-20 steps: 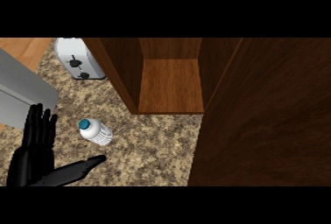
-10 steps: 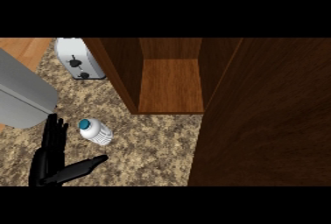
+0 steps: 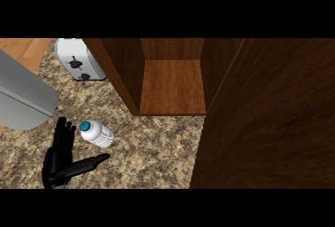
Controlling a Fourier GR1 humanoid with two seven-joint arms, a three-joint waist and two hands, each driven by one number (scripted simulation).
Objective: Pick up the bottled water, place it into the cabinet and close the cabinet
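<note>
Your left hand has slid up beside the bottle, fingers straight, thumb spread, holding nothing; closing round it looks next.

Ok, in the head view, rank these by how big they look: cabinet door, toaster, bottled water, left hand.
1. cabinet door, by far.
2. toaster and left hand: about alike; the hand may be nearer the camera, so unranked.
3. bottled water, smallest.
</note>
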